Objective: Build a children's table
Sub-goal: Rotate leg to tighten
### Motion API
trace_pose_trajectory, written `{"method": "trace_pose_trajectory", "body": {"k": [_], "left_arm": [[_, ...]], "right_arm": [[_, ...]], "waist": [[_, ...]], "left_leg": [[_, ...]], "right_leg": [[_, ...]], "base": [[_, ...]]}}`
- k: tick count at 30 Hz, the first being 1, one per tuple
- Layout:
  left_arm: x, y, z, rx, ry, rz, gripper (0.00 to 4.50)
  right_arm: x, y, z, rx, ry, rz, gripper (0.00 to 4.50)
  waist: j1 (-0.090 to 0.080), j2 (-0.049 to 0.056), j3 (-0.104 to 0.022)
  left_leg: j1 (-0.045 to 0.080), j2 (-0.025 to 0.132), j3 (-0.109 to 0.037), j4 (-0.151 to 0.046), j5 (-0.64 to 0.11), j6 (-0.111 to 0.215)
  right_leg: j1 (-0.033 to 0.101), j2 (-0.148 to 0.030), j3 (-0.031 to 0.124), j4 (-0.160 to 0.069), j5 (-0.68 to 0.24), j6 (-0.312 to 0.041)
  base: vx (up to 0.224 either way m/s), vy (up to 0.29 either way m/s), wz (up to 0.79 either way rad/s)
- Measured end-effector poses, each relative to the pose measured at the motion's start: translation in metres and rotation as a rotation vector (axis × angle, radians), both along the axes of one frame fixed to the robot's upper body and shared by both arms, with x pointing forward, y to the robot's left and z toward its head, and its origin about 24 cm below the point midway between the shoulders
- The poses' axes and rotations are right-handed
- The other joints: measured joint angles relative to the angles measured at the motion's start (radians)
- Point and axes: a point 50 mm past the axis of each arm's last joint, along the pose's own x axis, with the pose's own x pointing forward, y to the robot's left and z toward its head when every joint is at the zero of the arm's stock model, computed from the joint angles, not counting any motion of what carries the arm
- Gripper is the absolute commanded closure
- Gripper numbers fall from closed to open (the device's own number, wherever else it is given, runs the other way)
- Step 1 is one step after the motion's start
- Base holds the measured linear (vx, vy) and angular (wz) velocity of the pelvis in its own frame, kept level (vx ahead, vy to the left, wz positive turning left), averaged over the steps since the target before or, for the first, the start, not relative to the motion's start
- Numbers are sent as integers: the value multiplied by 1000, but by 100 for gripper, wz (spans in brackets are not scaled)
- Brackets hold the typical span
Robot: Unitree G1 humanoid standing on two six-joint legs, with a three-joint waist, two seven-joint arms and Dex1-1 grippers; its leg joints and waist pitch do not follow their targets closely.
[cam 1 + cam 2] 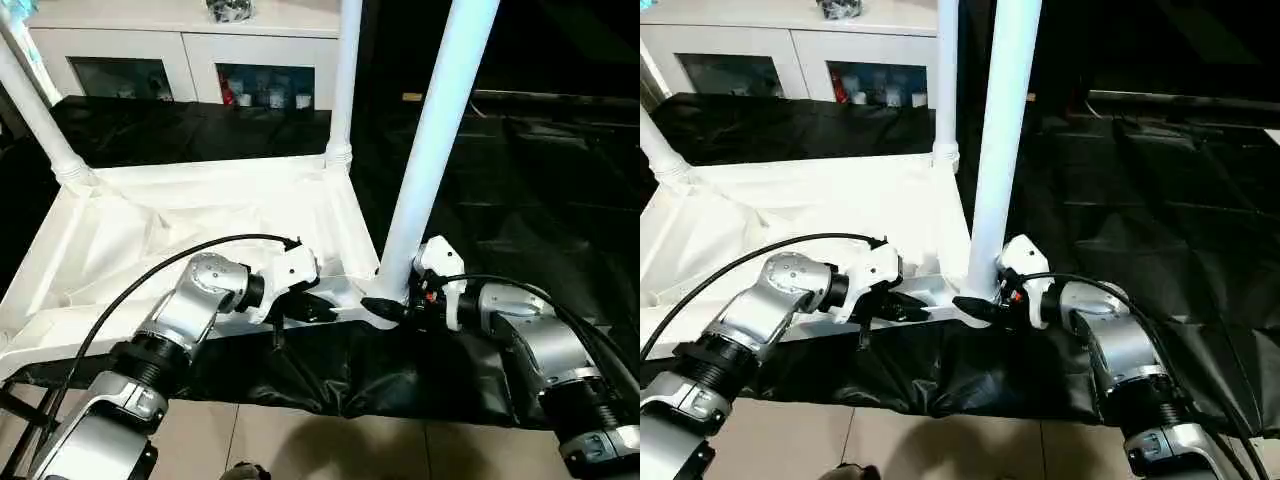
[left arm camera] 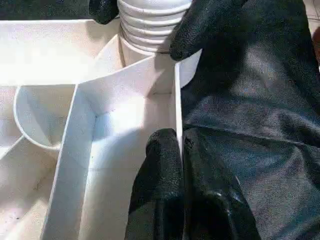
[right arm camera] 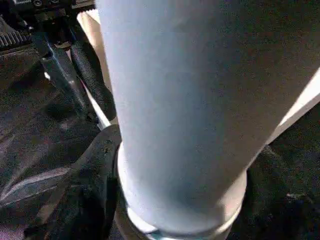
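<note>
Left eye view shows the upside-down tabletop [image 1: 190, 215] on the black table [image 1: 520, 200] with three legs up: far-left leg [image 1: 35, 110], far-right leg [image 1: 343, 80], near-right leg [image 1: 435, 140]. The left end effector [image 1: 318, 308] pinches the tabletop's near rim; the right end effector [image 1: 392, 308] squeezes the near-right leg's bottom. I think one leg is left.

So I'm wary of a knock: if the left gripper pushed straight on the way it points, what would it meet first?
Probably the ribbed base of the near leg in its corner socket, where the right gripper holds it; depth is uncertain. The left gripper itself clamps the tabletop edge wall.
</note>
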Motion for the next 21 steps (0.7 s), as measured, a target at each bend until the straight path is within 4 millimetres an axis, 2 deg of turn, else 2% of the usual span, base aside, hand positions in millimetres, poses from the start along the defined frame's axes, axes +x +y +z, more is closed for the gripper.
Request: {"method": "trace_pose_trajectory", "body": {"k": [4,12,15,18,19,21], "left_arm": [[8,-2,-1,1,-28,95,450],[30,-36,-4,-8,-47,368,450],[34,-48,-4,-9,-69,437,450],[35,-52,-4,-10,-84,448,450],[36,-52,-3,-10,-93,443,450],[36,-52,-3,-12,-100,440,450]], "right_arm": [[10,7,-6,18,-23,-153,178],[43,23,-11,24,-51,-582,178],[51,27,-11,13,-66,-724,178],[54,29,-11,21,-74,-765,178],[54,29,-11,32,-74,-770,122],[54,30,-12,43,-70,-760,108]], "waist": [[-6,-1,0],[-16,-1,-1],[-13,-1,0],[-9,-1,-1],[-7,-1,-1],[-6,-1,-1]], "left_leg": [[1,0,0,0,0,0],[1,-1,-1,1,0,0],[0,-2,-1,1,0,0],[0,-1,-1,1,0,0],[0,-1,-1,1,0,0],[0,-1,0,0,0,0]], "right_leg": [[0,0,0,1,-2,3],[-1,0,1,0,-2,4],[0,-1,1,-1,-2,4],[0,-1,1,-1,-2,4],[0,-1,1,-1,-2,4],[0,0,0,0,-2,3]], "base": [[0,0,0],[0,0,0],[0,0,0],[0,0,0],[0,0,0],[0,0,0]]}}
